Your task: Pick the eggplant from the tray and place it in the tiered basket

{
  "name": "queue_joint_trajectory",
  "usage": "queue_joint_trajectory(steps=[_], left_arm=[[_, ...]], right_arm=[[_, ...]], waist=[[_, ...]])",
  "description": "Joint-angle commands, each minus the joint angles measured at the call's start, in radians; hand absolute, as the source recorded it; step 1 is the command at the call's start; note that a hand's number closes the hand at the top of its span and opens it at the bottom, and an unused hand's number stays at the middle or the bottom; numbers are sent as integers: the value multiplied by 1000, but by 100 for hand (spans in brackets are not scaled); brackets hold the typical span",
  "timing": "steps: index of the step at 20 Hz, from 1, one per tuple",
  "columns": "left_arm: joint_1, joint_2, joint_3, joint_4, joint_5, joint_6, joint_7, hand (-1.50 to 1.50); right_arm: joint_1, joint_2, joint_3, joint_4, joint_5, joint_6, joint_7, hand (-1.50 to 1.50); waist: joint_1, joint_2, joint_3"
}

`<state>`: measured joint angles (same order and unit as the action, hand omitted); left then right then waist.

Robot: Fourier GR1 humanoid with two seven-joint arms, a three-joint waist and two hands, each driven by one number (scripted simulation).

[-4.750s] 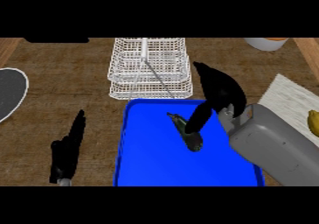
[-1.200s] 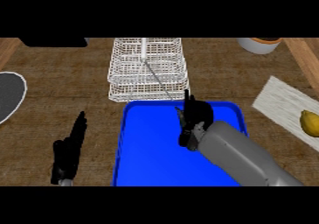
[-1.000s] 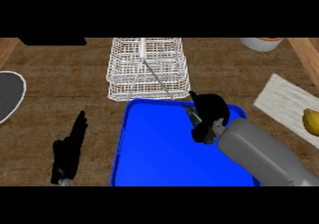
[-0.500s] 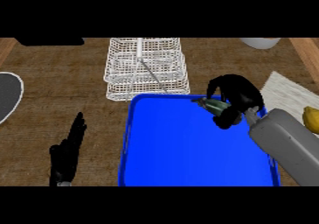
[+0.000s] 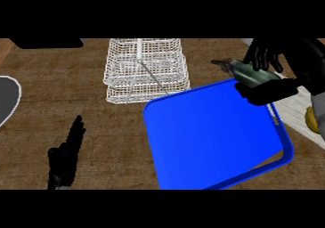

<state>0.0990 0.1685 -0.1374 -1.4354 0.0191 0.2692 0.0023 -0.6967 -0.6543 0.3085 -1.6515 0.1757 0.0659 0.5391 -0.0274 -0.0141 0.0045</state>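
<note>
Head view: my right hand (image 5: 270,87) has its fingers curled around the eggplant (image 5: 247,73), held above the far right corner of the blue tray (image 5: 211,138), just right of the white tiered basket (image 5: 145,69). My left hand (image 5: 66,156) rests with straight fingers at lower left.

tiered basket (image 5: 146,69) open-topped (handle crossing), unobstructed

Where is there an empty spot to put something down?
The blue tray is bare. Bare counter also lies between the left hand and the white basket. It's crowded at upper right, where the right hand holds the eggplant.
</note>
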Motion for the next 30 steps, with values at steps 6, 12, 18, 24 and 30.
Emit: queue_joint_trajectory(steps=[6, 12, 18, 24, 30], left_arm=[[6, 14, 20, 12, -2, -28, 19, 0], [-10, -33, -7, 70, -14, -37, -22, 0], [-19, -21, 5, 67, -22, -47, -9, 0], [-59, -27, 6, 34, -32, -41, 72, 0], [-28, -19, 18, 48, -28, -62, 6, 0]], right_arm=[[-120, -27, -138, -197, -11, 108, 214, 150], [-343, 91, -108, -16, 35, 135, 314, 150], [-483, 194, -107, 278, 136, 105, 206, 150], [-556, 270, -117, 433, 168, 131, 119, 150], [-624, 400, -76, 660, 253, 64, 19, 150]], waist=[[30, 11, -5], [42, 15, -6], [51, 19, -6], [45, 17, -5], [56, 20, -6]])
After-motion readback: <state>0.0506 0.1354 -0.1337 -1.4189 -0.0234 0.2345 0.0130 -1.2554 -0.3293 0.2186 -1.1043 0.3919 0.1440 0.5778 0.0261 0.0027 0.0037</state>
